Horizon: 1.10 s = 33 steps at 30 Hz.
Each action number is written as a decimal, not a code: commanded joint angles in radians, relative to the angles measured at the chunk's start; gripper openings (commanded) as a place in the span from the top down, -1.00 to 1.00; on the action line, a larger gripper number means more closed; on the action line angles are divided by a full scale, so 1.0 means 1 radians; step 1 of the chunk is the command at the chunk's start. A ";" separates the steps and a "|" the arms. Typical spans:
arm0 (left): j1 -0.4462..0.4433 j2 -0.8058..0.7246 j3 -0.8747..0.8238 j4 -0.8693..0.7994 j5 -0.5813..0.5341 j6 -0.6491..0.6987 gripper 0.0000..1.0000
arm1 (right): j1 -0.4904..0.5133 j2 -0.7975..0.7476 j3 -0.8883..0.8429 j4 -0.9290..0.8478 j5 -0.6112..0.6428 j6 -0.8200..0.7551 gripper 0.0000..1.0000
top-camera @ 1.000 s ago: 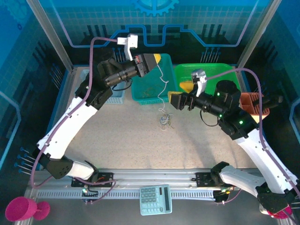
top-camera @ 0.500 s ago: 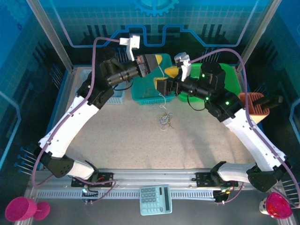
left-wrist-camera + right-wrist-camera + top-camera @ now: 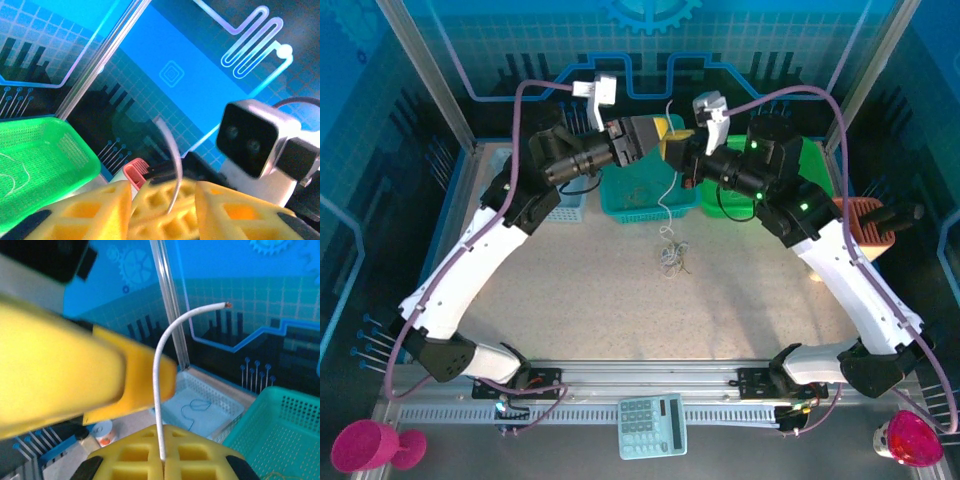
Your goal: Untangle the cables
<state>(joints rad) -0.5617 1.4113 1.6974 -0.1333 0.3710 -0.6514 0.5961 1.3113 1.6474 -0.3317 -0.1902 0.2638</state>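
Status: white cable (image 3: 156,390) clenched in right hand (image 3: 163,462), rising from it | left hand (image 3: 162,195) released, flanking that grip.

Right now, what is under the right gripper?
A white cable hangs from the right gripper, past the teal basket, to a tangle on the table. Its fingers cover the basket's far part.

A: We see white links and black joints on the left arm (image 3: 470,258) and right arm (image 3: 860,290), yes?
B: We do; lilac hoses (image 3: 517,120) trail along each, green lights (image 3: 801,207) dot the right one, and we note yellow lattice fingers (image 3: 145,460) and white wrist cameras (image 3: 595,93)
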 commanded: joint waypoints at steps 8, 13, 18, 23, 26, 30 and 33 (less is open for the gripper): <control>0.090 -0.184 -0.232 0.080 -0.062 -0.005 -0.96 | -0.056 -0.009 0.163 -0.016 0.028 -0.006 1.00; 0.115 -0.229 -0.421 0.136 -0.046 0.029 -0.98 | -0.058 -0.001 0.258 -0.018 0.020 -0.011 1.00; 0.115 -0.231 -0.609 0.222 -0.009 0.124 -0.95 | -0.058 -0.009 0.306 0.009 0.028 -0.015 1.00; 0.108 -0.198 -0.727 0.298 0.040 0.224 -0.89 | -0.059 -0.008 0.325 0.027 0.026 -0.011 1.00; 0.090 -0.150 -0.726 0.268 0.064 0.293 -0.86 | -0.059 -0.005 0.325 0.037 0.020 -0.002 1.00; 0.036 -0.069 -0.696 0.205 0.051 0.400 -0.84 | -0.059 0.000 0.324 0.042 0.015 0.004 1.00; -0.002 -0.009 -0.683 0.196 0.019 0.454 -0.84 | -0.059 0.000 0.317 0.045 0.018 0.007 1.00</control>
<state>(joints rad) -0.5327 1.3575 0.9791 0.0765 0.3973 -0.3122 0.5488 1.3094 1.9450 -0.3279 -0.1650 0.2615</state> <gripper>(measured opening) 0.922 0.066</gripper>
